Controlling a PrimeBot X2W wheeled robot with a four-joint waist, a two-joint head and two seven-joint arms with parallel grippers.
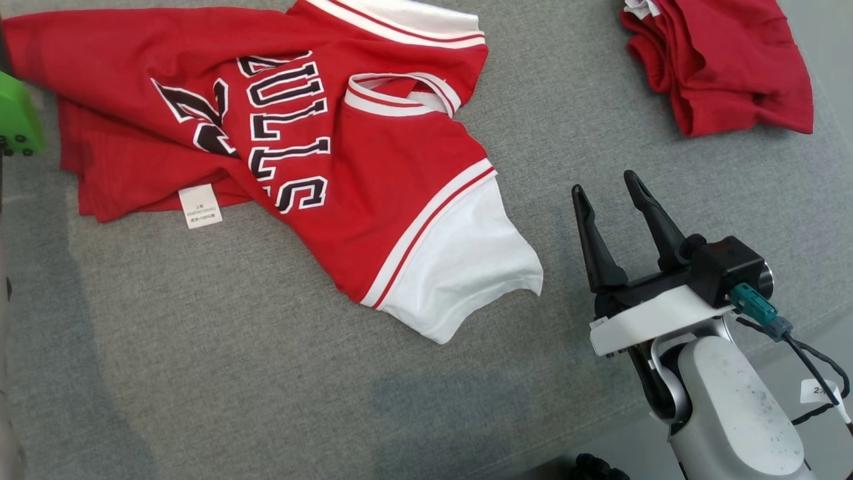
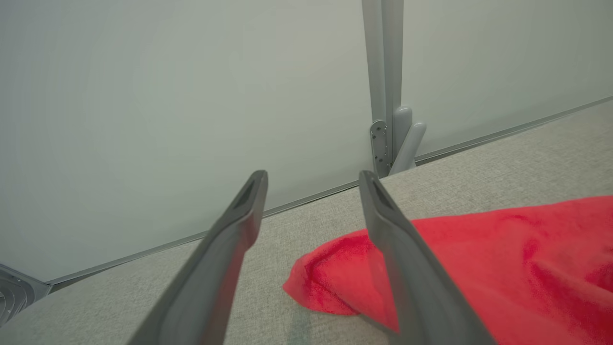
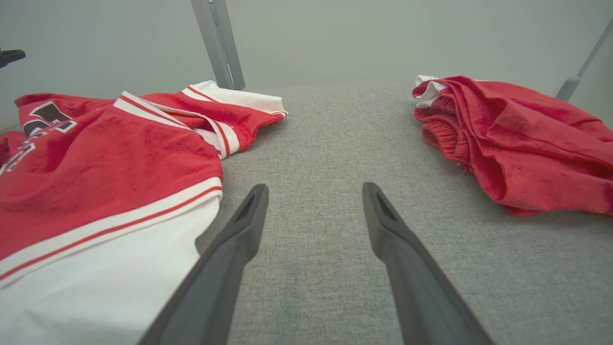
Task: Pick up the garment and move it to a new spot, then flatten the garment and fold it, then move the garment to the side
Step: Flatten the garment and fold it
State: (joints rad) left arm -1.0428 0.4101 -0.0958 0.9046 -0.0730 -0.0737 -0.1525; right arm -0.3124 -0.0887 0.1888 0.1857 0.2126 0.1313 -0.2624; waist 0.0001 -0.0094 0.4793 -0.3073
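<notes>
A red jersey with white sleeves and black-and-white lettering (image 1: 346,167) lies rumpled and partly doubled over itself on the grey fabric-covered table (image 1: 266,387). A white care label (image 1: 200,207) shows at its lower edge.

The right pincer (image 1: 603,183) hangs just to the right of the jersey's near white sleeve, clear of it. Its two dark fingers are spread wide and hold nothing.

The left pincer (image 2: 312,175) is at the jersey's red left end (image 2: 503,258), also wide apart and empty. One finger crosses in front of the cloth; whether it touches cannot be told.

A crumpled red garment with white trim (image 1: 726,67) lies well apart to the jersey's right. A bright green block (image 1: 16,117) sits just beside the jersey's left end.
</notes>
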